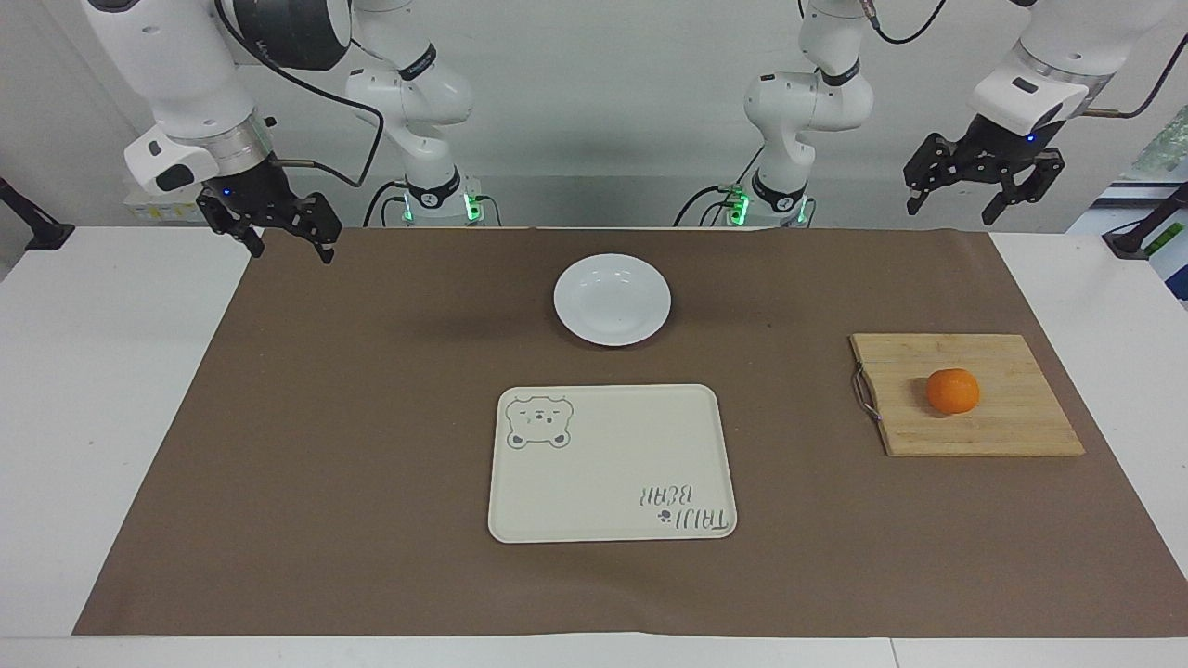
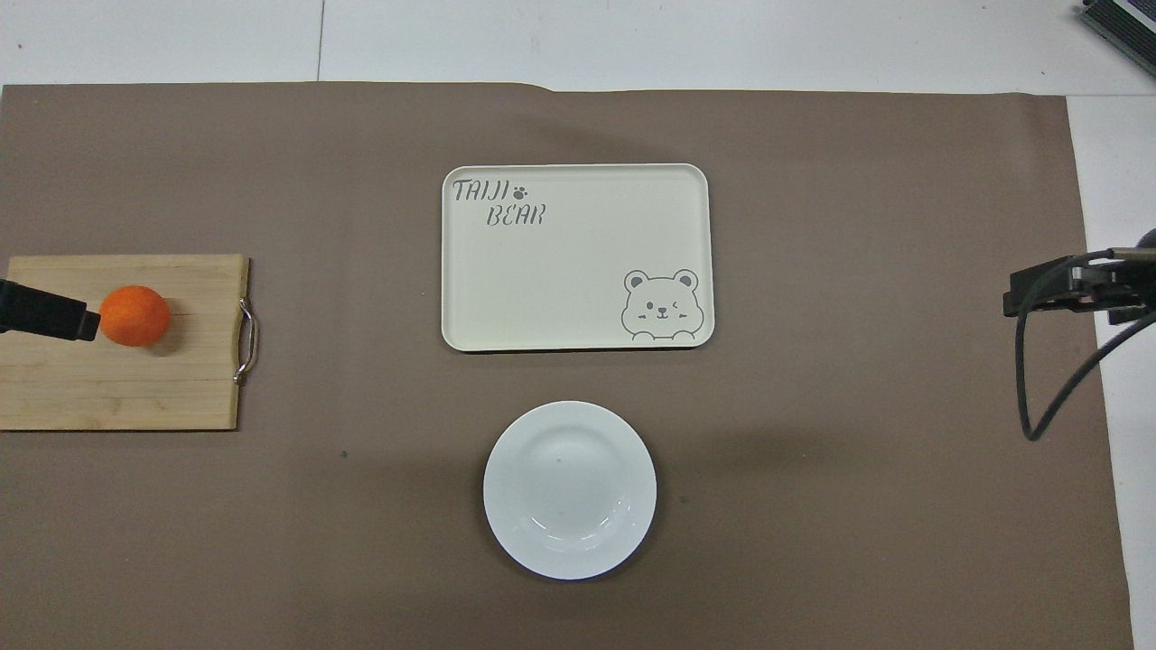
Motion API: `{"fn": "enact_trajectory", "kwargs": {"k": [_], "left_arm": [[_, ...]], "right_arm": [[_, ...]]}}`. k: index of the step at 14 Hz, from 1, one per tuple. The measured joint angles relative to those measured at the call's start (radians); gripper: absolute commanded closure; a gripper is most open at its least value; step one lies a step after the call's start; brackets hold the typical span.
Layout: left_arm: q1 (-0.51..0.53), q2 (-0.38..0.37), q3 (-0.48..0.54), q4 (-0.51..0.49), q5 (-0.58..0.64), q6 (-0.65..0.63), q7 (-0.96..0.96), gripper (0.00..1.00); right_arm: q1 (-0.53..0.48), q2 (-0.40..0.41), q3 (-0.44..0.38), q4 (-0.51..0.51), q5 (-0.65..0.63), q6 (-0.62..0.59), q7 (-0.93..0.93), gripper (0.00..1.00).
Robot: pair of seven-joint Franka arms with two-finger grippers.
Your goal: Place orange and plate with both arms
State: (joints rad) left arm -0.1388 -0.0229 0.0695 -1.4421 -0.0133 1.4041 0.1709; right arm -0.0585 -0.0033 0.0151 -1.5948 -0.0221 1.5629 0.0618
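Observation:
The orange (image 1: 953, 391) sits on a bamboo cutting board (image 1: 1002, 427) toward the left arm's end of the table; it also shows in the overhead view (image 2: 135, 316). The white plate (image 1: 613, 300) lies empty at the middle of the brown mat, nearer to the robots than the cream bear tray (image 1: 613, 464); it also shows in the overhead view (image 2: 570, 488). My left gripper (image 1: 956, 206) hangs open and empty, high over the left arm's end of the table. My right gripper (image 1: 289, 247) hangs open and empty, high over the mat's edge at the right arm's end.
The cream tray (image 2: 578, 262) is bare apart from its printed bear and lettering. The cutting board (image 2: 117, 397) has a metal handle on the side toward the tray. A brown mat (image 1: 371, 417) covers most of the white table.

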Motion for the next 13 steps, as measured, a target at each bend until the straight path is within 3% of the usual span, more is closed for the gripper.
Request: {"fn": "enact_trajectory", "kwargs": {"k": [13], "left_arm": [[0.0,-0.002,0.0,0.0,0.0,-0.003,-0.074,0.0]], "right_arm": [[0.0,0.0,0.0,0.0,0.0,0.0,0.0,0.0]]}}
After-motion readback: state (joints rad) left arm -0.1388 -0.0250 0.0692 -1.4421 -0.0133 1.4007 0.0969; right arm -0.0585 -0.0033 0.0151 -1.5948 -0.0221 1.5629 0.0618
